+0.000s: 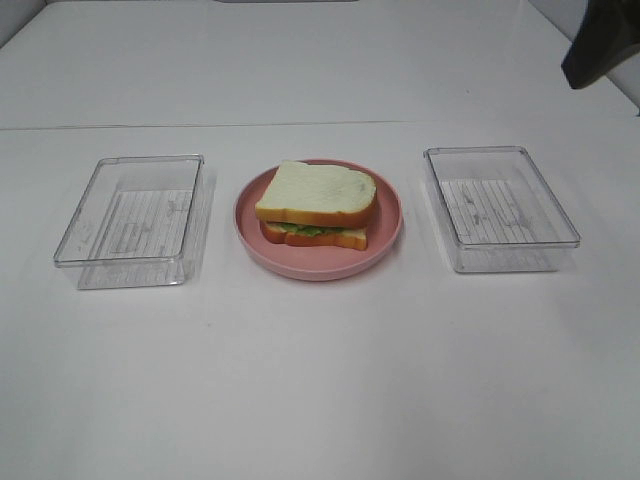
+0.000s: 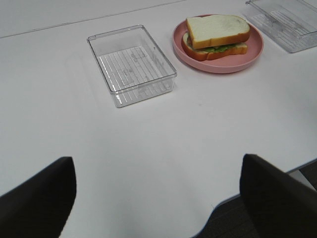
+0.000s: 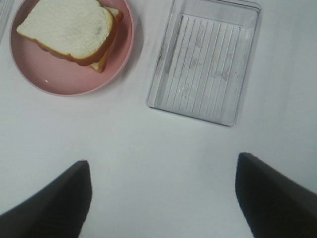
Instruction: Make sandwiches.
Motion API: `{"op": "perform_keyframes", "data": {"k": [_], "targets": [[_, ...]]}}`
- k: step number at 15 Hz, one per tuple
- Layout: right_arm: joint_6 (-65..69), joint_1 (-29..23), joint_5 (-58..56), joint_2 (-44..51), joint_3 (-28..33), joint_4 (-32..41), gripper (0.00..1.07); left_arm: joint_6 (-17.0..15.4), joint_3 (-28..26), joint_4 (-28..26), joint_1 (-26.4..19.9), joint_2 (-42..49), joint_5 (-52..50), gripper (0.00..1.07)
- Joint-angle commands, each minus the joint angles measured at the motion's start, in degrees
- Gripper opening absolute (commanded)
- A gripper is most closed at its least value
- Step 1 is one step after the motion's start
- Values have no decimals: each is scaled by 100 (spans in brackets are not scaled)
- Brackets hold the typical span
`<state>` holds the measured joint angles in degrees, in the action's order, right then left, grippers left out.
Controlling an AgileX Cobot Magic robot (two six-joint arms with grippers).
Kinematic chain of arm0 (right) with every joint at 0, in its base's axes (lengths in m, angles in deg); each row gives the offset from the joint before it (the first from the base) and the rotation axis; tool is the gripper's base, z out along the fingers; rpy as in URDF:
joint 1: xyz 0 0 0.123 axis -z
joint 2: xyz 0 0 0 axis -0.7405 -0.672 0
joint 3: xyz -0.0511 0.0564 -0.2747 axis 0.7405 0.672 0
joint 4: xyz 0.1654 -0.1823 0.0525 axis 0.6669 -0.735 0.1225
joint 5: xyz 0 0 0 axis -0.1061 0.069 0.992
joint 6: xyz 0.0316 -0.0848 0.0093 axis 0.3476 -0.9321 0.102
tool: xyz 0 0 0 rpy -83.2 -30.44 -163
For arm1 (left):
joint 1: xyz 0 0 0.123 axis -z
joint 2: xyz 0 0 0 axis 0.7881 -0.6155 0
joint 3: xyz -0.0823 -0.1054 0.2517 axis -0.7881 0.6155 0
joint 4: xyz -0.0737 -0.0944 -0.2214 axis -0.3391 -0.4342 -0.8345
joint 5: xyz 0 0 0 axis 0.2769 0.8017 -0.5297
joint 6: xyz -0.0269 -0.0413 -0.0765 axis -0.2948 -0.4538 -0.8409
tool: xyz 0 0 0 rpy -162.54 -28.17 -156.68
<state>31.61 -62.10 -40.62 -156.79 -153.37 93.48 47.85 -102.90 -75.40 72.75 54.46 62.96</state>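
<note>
One stacked sandwich [image 1: 317, 204] lies on the round pink plate [image 1: 385, 240] at the table's middle: white bread with orange-brown crust on top and below, green lettuce showing between. The left wrist view has the sandwich [image 2: 217, 35] far from my left gripper [image 2: 157, 163], whose dark fingers [image 2: 47, 198] stand wide apart with nothing between them. My right gripper [image 3: 163, 163] is open and empty too, above bare table near the sandwich [image 3: 69, 29]. In the high view only a dark part of the right arm [image 1: 603, 45] shows at the top right.
An empty clear plastic tray [image 1: 133, 218] stands left of the plate and another [image 1: 498, 207] right of it. In the left wrist view the table's front edge [image 2: 247, 196] runs close under the gripper.
</note>
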Motion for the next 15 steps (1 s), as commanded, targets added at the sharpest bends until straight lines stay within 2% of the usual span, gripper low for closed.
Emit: {"op": "perform_keyframes", "data": {"k": [1, 2, 6, 8, 12, 13, 15], "targets": [[34, -6, -80, 922, 825, -63, 76, 0, 11, -6, 11, 138, -29, 85], [34, -6, -80, 1146, 1049, -63, 76, 6, 11, -6, 11, 138, -29, 85], [-74, -6, -97, 2968, 2905, -40, 76, 11, 11, -6, 11, 138, -29, 85], [-103, -6, -97, 3804, 3512, -46, 76, 11, 11, -6, 11, 138, -29, 85], [-166, -6, -80, 5208, 4022, -120, 76, 17, 11, -6, 11, 138, -29, 85], [-252, -6, -97, 5884, 4228, -155, 76, 143, 11, -46, 11, 138, -29, 85], [-264, -6, 6, 6325, 4349, -138, 76, 183, 11, -126, 11, 138, -29, 85]]}}
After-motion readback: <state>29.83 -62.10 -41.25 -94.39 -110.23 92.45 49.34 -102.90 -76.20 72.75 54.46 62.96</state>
